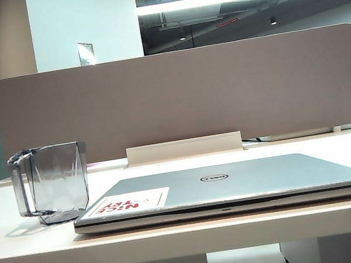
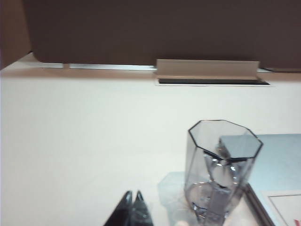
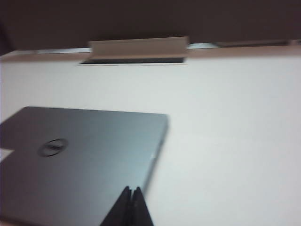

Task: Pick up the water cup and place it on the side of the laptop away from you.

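Right now your water cup (image 1: 56, 181) stands upright on the white tabletop (image 1: 190, 232), just beside the closed Dell laptop (image 1: 227, 186), at the corner bearing the white sticker (image 1: 130, 203) with red lettering. A grey partition panel (image 1: 180, 97) runs behind both. Your left hand (image 2: 132, 197) hangs near the cup, apart from it, fingers pressed together on nothing. Your right hand (image 3: 131, 193) is moving in front of the laptop, fingers likewise together, empty. Neither arm shows in the exterior view.
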Action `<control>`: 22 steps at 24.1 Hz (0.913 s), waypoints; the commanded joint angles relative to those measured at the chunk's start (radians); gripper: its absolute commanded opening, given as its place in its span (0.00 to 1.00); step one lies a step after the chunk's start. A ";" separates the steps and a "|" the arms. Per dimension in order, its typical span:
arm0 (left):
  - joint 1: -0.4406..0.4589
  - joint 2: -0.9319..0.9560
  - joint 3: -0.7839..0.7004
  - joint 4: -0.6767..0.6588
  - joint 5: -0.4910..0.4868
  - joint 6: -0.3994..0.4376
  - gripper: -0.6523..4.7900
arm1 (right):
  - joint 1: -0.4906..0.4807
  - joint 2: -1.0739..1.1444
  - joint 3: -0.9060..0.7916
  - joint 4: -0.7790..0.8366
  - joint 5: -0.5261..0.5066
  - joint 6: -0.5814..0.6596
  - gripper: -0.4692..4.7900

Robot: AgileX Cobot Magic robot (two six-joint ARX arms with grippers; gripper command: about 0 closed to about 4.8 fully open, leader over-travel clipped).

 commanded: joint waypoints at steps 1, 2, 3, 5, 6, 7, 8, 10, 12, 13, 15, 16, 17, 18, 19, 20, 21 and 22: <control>-0.002 0.002 0.031 -0.015 0.048 -0.011 0.11 | 0.001 -0.002 -0.006 0.016 -0.190 0.001 0.09; -0.002 0.002 0.063 -0.065 0.047 -0.011 0.11 | 0.001 -0.002 -0.006 0.016 -0.241 0.000 0.09; -0.002 0.007 0.086 -0.100 0.046 -0.011 0.11 | 0.001 -0.002 -0.006 0.016 -0.262 0.000 0.09; -0.001 0.036 0.146 -0.158 0.043 -0.010 0.11 | 0.001 -0.002 -0.006 0.016 -0.276 0.000 0.09; -0.001 0.064 0.180 -0.159 0.044 -0.010 0.11 | 0.001 -0.002 -0.006 0.016 -0.276 0.000 0.09; -0.001 0.085 0.201 -0.159 0.044 -0.010 0.11 | 0.001 -0.002 -0.006 0.016 -0.276 0.000 0.09; -0.001 0.125 0.240 -0.161 0.044 -0.011 0.11 | 0.001 -0.002 -0.006 0.016 -0.276 0.000 0.09; -0.001 0.202 0.302 -0.160 0.043 -0.009 0.11 | 0.001 -0.002 -0.006 0.016 -0.276 0.000 0.09; -0.001 0.285 0.359 -0.155 0.041 -0.006 0.11 | 0.001 -0.002 -0.006 0.016 -0.275 0.000 0.09; -0.001 0.325 0.383 -0.146 0.042 -0.006 0.11 | 0.001 -0.002 -0.006 0.016 -0.276 0.000 0.09; -0.001 0.438 0.449 -0.128 0.044 0.037 0.11 | 0.001 -0.002 -0.006 0.013 -0.275 0.000 0.09; -0.001 0.472 0.470 -0.128 0.047 0.058 0.11 | 0.001 -0.002 -0.006 0.010 -0.275 0.000 0.09; -0.001 0.546 0.517 -0.128 0.058 0.100 0.11 | 0.001 -0.002 -0.006 0.003 -0.276 0.000 0.09; -0.001 0.600 0.549 -0.127 0.075 0.126 0.11 | 0.001 -0.002 -0.006 0.001 -0.275 0.000 0.09; -0.001 0.643 0.574 -0.126 0.087 0.136 0.11 | 0.001 -0.002 -0.006 0.001 -0.275 0.000 0.09; -0.001 0.669 0.589 -0.123 0.097 0.142 0.11 | 0.001 -0.002 -0.006 0.001 -0.275 0.000 0.09; -0.001 0.720 0.615 -0.117 0.133 0.160 0.11 | 0.001 -0.002 -0.006 0.001 -0.275 0.000 0.09; -0.001 0.749 0.628 -0.117 0.154 0.172 0.11 | 0.001 -0.002 -0.006 0.001 -0.275 0.000 0.09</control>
